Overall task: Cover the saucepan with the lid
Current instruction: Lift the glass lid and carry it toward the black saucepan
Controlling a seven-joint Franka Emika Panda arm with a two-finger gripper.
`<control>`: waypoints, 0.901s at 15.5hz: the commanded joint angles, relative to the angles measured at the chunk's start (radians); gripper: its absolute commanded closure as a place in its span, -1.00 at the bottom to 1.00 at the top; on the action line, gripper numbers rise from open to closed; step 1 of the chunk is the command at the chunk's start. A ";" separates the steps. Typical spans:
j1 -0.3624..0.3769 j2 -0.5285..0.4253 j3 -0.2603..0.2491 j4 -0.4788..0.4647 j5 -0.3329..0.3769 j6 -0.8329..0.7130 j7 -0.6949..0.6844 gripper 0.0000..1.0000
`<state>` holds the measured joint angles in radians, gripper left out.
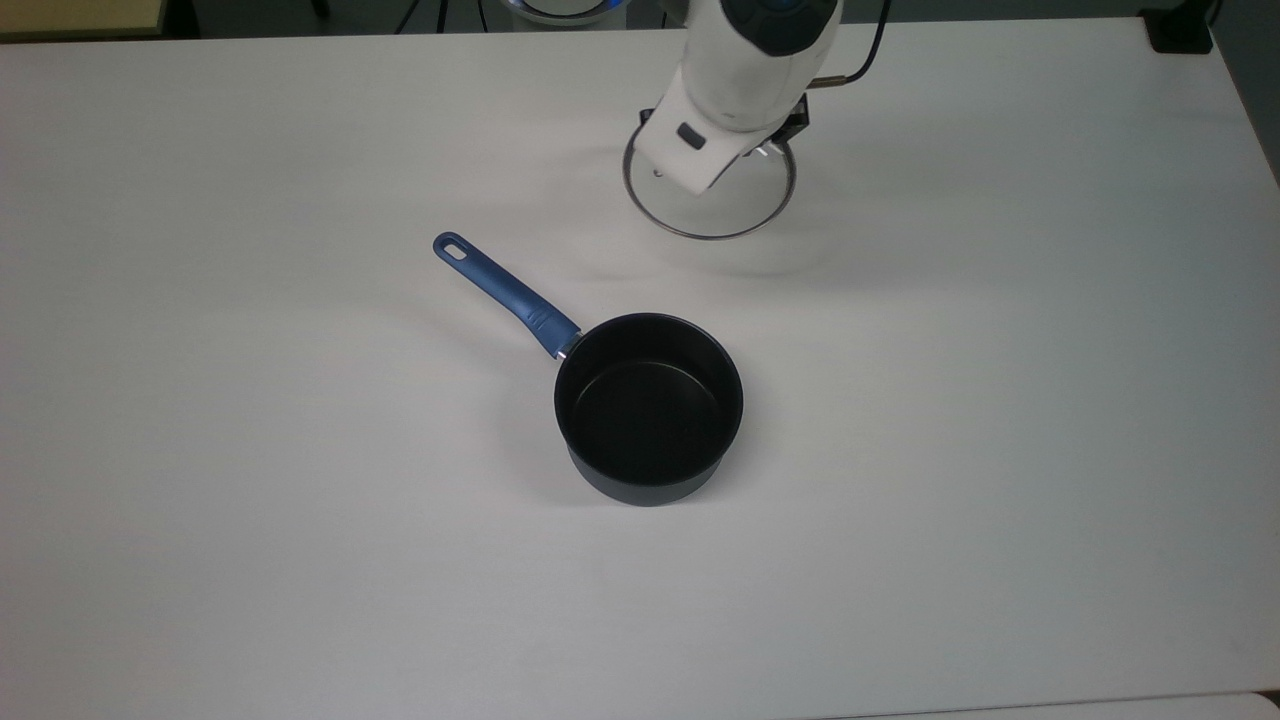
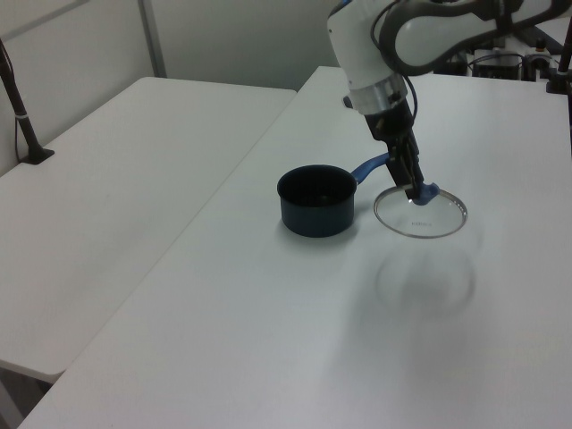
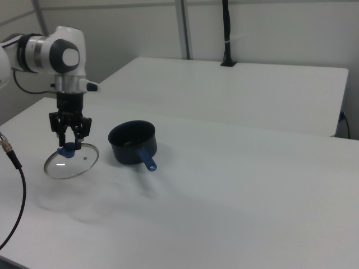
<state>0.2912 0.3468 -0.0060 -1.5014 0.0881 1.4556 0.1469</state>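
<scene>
**Glass lid held in the air beside an empty saucepan**

A white robot arm [image 2: 375,40] reached down over a white table [image 1: 300,560]; its gripper [image 3: 69,144] was clenched on the blue knob [image 2: 424,191] of the lid [image 2: 422,217] — the two dark fingers [image 3: 77,130] pinched the knob from either side. The lid hung clear of the table, close to level; in the left view a faint round shadow [image 2: 424,279] lay on the tabletop below it. In the top view the lid [image 1: 735,205] sat partly under the arm's white wrist, near the table's far edge. The saucepan [image 1: 648,408] stood upright on the table, well apart from the lid, open and empty, black inside; its long blue handle [image 1: 505,293] pointed toward the top view's upper left. In the right view the saucepan [image 3: 132,142] stood to the right view's right of the lid. A second white table [image 2: 116,179] stood alongside.
</scene>
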 commanded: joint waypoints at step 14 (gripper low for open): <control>-0.122 0.173 -0.035 0.274 0.113 -0.086 0.171 0.16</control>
<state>0.1656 0.4933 -0.0362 -1.2749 0.1665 1.3849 0.2724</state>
